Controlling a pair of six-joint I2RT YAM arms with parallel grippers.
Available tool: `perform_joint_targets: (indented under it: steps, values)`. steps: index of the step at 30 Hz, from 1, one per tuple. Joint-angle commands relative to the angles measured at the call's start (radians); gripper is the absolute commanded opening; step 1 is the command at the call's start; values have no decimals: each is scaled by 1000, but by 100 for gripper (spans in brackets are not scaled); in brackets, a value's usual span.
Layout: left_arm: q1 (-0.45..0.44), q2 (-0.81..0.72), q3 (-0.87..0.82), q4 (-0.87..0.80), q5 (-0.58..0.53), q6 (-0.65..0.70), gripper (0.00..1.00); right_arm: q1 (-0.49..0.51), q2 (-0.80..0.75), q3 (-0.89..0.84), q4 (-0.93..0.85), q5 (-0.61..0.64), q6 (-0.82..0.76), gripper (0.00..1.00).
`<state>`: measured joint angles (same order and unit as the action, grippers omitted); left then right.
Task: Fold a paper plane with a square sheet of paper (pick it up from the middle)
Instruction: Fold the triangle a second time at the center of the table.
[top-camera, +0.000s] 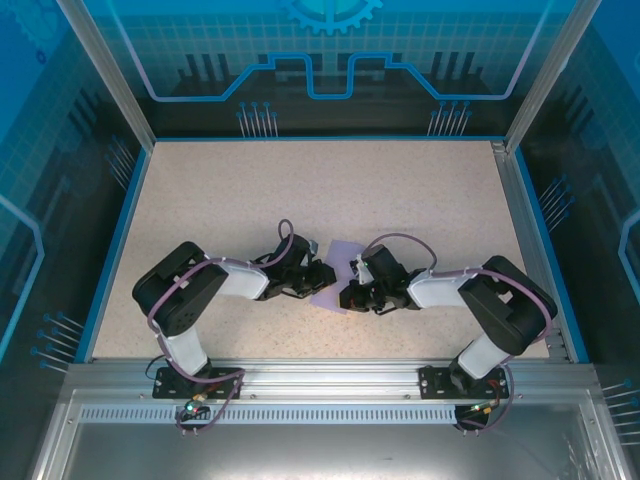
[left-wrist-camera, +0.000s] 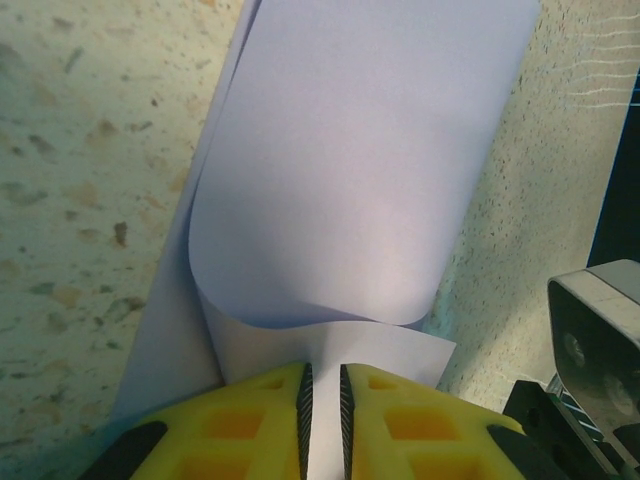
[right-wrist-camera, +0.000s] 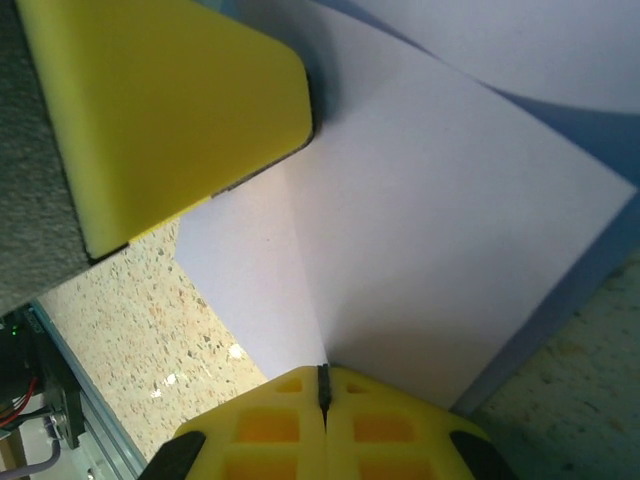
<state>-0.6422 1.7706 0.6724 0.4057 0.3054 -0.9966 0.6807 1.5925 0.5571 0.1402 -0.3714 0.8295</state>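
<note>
The square sheet of paper (top-camera: 343, 252) lies pale lavender at the middle of the table, between both grippers. In the left wrist view the sheet of paper (left-wrist-camera: 350, 180) curls back over itself in a loose roll. My left gripper (left-wrist-camera: 323, 368) stands over its near flap with the jaws a narrow gap apart, and paper shows through the gap. My right gripper (right-wrist-camera: 323, 370) is shut on the paper's (right-wrist-camera: 430, 230) edge, and a crease runs up from its jaws. A yellow left finger (right-wrist-camera: 170, 110) rests on the sheet at upper left. From above, the left gripper (top-camera: 322, 275) and right gripper (top-camera: 350, 295) nearly meet.
The speckled tabletop (top-camera: 330, 180) stretches wide behind the arms. Blue frame rails (top-camera: 118, 230) border it left and right, and an aluminium rail (top-camera: 320, 370) runs along the near edge. Part of the right arm (left-wrist-camera: 600, 340) shows close beside the left gripper.
</note>
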Motion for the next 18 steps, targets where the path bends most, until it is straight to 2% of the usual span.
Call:
perform_joint_targets:
  steps: [1, 18]
  values:
    - [22, 51, -4, -55, -71, 6, 21, -21, 2, -45, -218, 62, -36, 0]
    - [43, 38, 1, -79, -63, 36, 20, -54, -34, -83, -233, 49, -73, 0]
